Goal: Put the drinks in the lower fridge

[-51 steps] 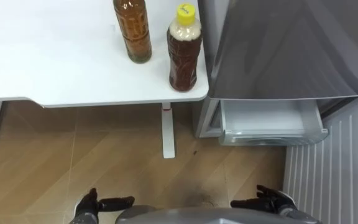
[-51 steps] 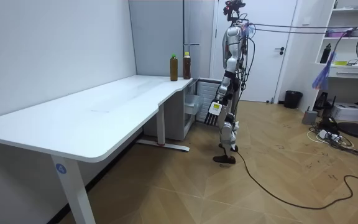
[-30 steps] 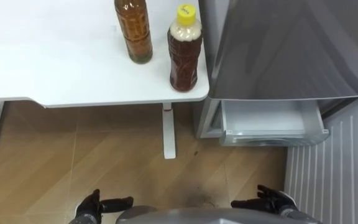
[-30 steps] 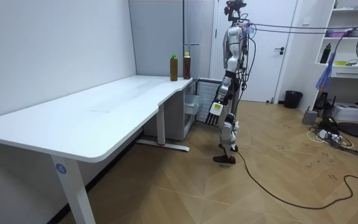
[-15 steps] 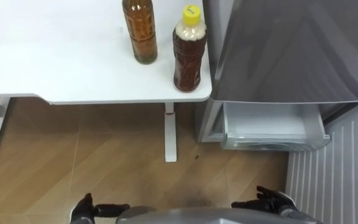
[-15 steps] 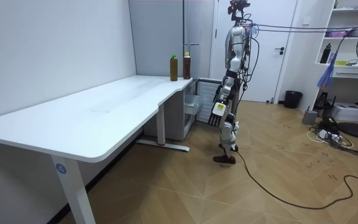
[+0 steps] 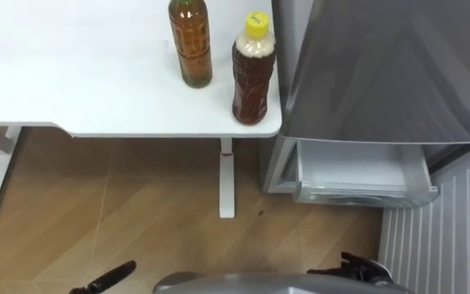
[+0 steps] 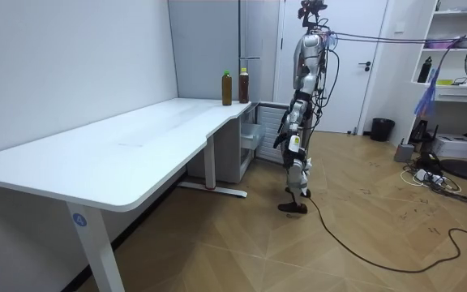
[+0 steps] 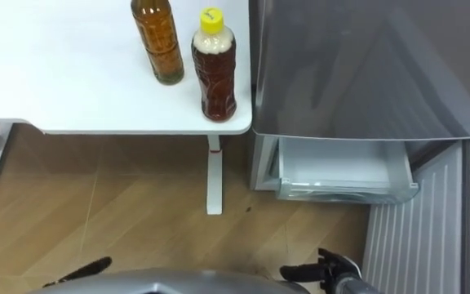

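Two drinks stand upright near the corner of the white table [image 7: 96, 90]: an amber bottle [image 7: 190, 45] and, right of it by the edge, a dark tea bottle with a yellow cap [image 7: 254, 73]. Close on their right is the grey fridge [image 7: 382, 65], with its lower compartment open and a pale drawer [image 7: 357, 175] showing. My left hand [image 7: 104, 282] hangs low at the bottom edge with straight fingers and holds nothing. My right hand [image 7: 357, 268] hangs open and relaxed at the lower right, also holding nothing. I stand upright before the fridge and the table's end [image 8: 298, 122].
The lower fridge door [image 7: 439, 237] swings out at the right, ribbed inner side up. A white table leg [image 7: 227, 184] stands just left of the fridge. Wooden floor [image 7: 137, 220] lies between me and the table.
My left hand has moved to the left, leaving only fingers at the bottom edge. The view has shifted a little, so bottles and fridge sit further right.
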Robot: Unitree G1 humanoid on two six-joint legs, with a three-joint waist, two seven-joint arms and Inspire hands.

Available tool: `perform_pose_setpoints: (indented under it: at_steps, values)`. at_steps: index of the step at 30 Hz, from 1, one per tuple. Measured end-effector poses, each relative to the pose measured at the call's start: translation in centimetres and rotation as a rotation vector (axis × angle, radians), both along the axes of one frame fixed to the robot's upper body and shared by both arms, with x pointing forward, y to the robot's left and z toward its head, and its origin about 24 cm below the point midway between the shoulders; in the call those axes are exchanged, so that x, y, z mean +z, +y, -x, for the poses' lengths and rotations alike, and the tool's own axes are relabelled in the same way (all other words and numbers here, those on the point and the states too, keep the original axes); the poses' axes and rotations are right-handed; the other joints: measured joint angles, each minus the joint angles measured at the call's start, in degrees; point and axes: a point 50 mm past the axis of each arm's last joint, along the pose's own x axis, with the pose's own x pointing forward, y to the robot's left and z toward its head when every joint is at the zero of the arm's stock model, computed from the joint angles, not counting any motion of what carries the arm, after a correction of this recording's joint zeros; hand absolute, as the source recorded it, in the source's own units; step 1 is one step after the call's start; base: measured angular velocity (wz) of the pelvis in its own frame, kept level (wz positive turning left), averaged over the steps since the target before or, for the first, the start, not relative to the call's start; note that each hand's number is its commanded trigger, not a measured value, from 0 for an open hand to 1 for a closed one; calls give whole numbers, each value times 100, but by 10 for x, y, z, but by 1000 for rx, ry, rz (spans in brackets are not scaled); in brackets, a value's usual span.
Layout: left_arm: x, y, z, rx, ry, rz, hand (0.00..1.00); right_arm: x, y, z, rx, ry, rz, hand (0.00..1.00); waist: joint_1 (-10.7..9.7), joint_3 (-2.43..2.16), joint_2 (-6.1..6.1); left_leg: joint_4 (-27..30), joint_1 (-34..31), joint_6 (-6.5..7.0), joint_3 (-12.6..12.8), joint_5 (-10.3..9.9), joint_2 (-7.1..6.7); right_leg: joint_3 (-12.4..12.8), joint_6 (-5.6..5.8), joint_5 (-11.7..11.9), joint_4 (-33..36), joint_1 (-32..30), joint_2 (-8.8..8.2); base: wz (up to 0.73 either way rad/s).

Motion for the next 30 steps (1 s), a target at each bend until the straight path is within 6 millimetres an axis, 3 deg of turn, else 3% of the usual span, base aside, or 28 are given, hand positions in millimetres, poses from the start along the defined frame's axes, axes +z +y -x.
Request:
perform_pose_setpoints:
  at_steps: [5, 12, 17, 21, 23, 30]
  values:
    - [13, 16, -17, 259, -120, -60, 0, 1, -2, 1, 5, -16, 24, 0, 13, 5, 10, 14, 55, -3, -5, -5, 5, -27, 0, 0, 24, 42, 2, 0]
    - [55, 39, -69, 336, -285, -280, 0, 3, -6, -4, 21, -46, 75, 0, -8, -4, 40, 46, -30, -2, -6, -4, -4, -23, -4, -3, 74, -45, -1, 0]
    - [108, 54, -103, 352, -437, -508, 0, 4, -7, 0, 21, -53, 91, 0, 21, -25, 70, 60, -18, -2, -4, -4, -1, -11, -4, -3, 83, -53, 3, 0]
    - [142, 63, -115, 337, -527, -657, 0, 4, -9, 5, 2, -48, 109, 0, 50, -42, 111, 17, 14, -2, 1, -4, 3, 12, -4, -3, 85, -59, 11, -5]
    - [170, 65, -124, 338, -638, -724, 0, 4, -9, 6, 3, -61, 112, 0, 113, -36, 139, 9, 25, -5, -3, -6, 8, 0, -5, -2, 86, -51, 15, 0]
    - [241, 59, -142, 202, -947, -899, 0, 5, -11, 11, -12, -58, 105, 0, 120, -32, 178, 22, 3, -3, -66, -8, -2, -44, -4, -2, 82, -28, 9, 4]
